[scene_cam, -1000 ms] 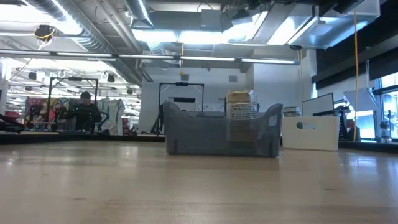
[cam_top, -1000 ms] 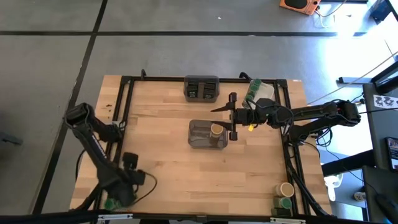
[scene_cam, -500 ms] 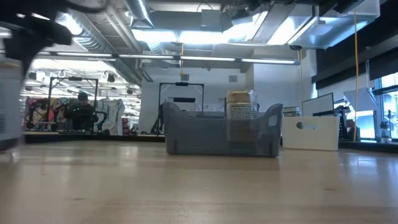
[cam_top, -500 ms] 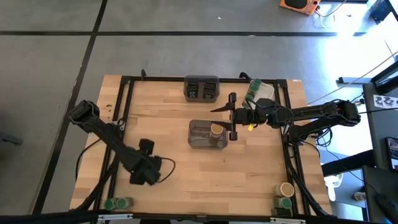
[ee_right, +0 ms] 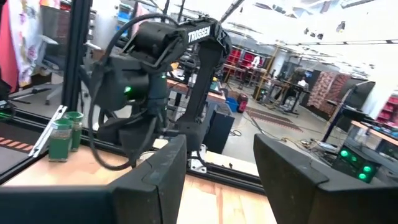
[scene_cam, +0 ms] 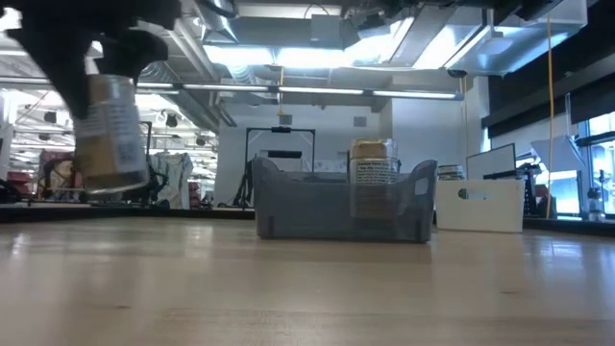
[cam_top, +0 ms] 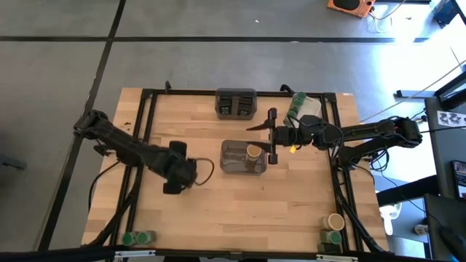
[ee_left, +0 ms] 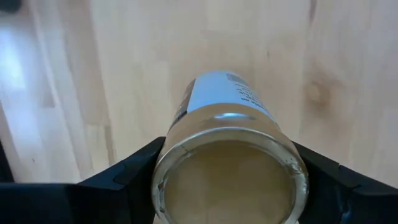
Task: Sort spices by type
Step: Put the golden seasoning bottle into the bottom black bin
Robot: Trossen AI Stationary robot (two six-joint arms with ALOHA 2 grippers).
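A tan-lidded spice jar (ee_left: 229, 158) is clamped in the left gripper (cam_top: 177, 175) above the counter (cam_top: 218, 211), beside the grey bin (cam_top: 231, 166). It is best lowered upright beside the bin's tan-lidded jar (cam_top: 253, 151). The right gripper (cam_top: 272, 136) is parked over the bin's edge, jaws parted and empty.

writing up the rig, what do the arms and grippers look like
Both arms are dark, jointed links with black cables looping alongside. The left arm carries white TROSSEN lettering and a green light. The left gripper and right gripper have flat black fingers; a yellow-orange spot glows near the right wrist.
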